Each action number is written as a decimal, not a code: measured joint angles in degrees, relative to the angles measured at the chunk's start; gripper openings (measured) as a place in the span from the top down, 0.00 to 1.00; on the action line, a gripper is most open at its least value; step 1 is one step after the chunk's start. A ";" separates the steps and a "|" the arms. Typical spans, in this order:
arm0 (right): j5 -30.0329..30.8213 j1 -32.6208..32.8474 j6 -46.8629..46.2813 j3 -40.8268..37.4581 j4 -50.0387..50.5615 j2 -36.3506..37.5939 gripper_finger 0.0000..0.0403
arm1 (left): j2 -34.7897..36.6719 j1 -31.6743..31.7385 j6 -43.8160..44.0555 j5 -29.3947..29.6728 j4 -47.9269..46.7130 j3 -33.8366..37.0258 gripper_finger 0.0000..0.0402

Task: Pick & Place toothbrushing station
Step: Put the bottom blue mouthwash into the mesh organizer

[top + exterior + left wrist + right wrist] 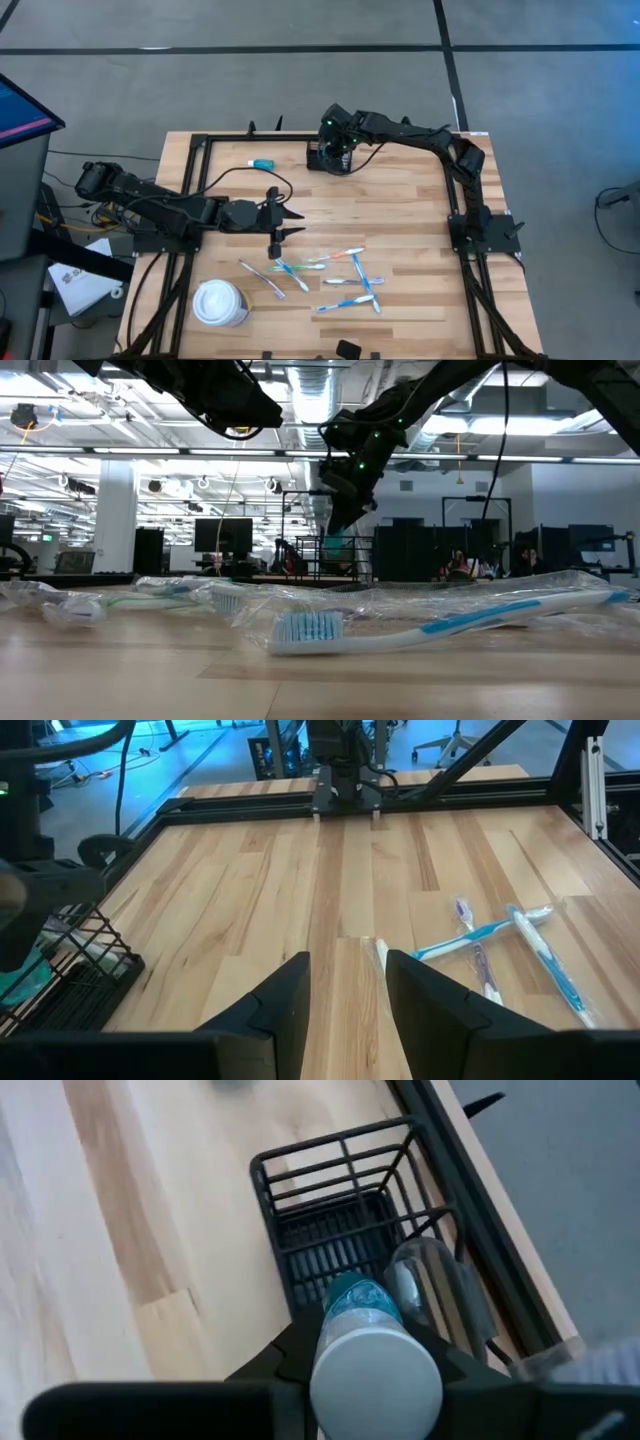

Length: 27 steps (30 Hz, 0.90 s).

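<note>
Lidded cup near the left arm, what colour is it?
White, lid included: the cup stands at the table's near edge, clearest in the high view.

- The toothbrushing station [328, 158] sits at the table's [400, 215] far edge, near the middle.
- The right gripper [338, 143] hangs directly over it, holding a toothpaste tube [365, 1342].
- A second small tube [261, 163] lies to the station's left.
- The left gripper [283, 224] hovers mid-table.
- Toothbrushes [350, 280] lie scattered nearer the front.
- A lidded paper cup [219, 303] stands at the front left.
</note>
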<state>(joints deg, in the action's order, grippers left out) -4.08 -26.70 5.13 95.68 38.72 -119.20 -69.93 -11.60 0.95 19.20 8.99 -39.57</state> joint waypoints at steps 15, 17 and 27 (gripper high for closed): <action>-0.74 -0.28 -0.67 -0.11 1.55 1.47 0.82 | 0.00 0.00 -0.02 0.00 0.00 0.00 0.69; -0.75 -0.28 -0.66 -0.11 1.58 1.47 0.82 | 0.00 0.00 -0.02 0.00 0.02 0.00 0.69; -0.74 -0.28 -0.61 -0.11 1.54 1.47 0.81 | 0.00 0.00 -0.02 0.00 0.00 0.00 0.69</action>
<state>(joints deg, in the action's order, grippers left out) -4.82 -26.98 4.51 95.57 40.26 -117.73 -69.93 -11.60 0.93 19.20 8.99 -39.57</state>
